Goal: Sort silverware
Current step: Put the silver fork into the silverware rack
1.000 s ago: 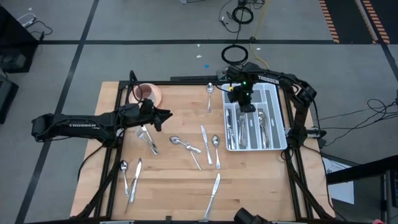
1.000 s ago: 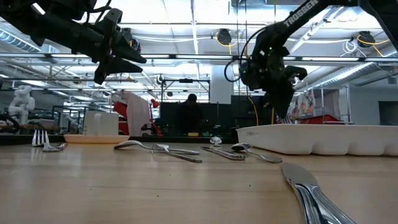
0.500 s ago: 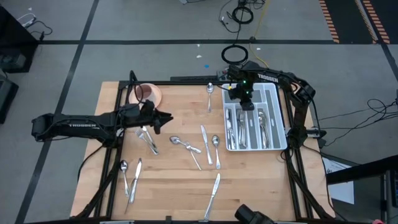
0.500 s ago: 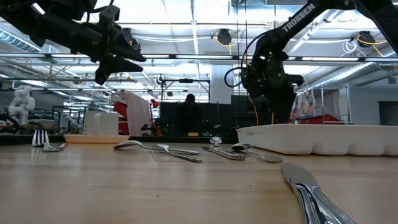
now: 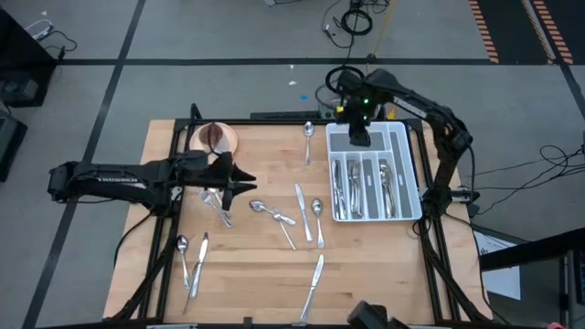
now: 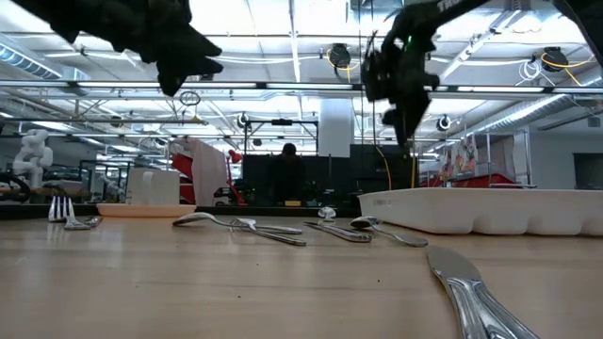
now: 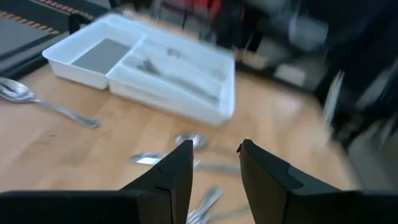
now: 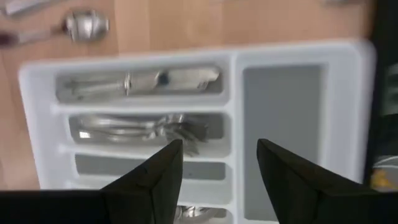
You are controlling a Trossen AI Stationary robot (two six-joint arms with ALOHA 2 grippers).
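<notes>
Step in hand: my reading is a gap between deliveries. The right gripper (image 5: 359, 135) hangs empty over the upper end of the white compartmented tray (image 5: 411, 174), at upper right of the high view, while the left gripper (image 5: 245, 185) hovers above loose pieces left of centre.
Right jaws: half open and holding nothing; the right wrist view looks down between them into the tray compartments.
Left jaws: spread a little, with a clear gap between the fingers (image 7: 180, 171) and nothing in it.
Silverware: partly sorted. Several pieces already lie in the tray's long slots. On the wooden table (image 5: 256, 283) remain a fork (image 5: 218, 206) below the left gripper, a spoon (image 5: 260, 207) just right of it, a knife (image 5: 302, 208) and a spoon (image 5: 317, 212) at centre, a spoon (image 5: 308, 135) near the top edge, a spoon and knife pair (image 5: 190, 260) at lower left, and a knife (image 5: 313, 279) at bottom centre.
Other things: a pink saucer with cup (image 5: 216, 138) sits at upper left of the table.
Next move: probably the left gripper must reach right to the spoon lying crossed at centre, line its fingers across the thin handle and close low against the wood. The flat metal gives little to grip, so a slip is likely.
</notes>
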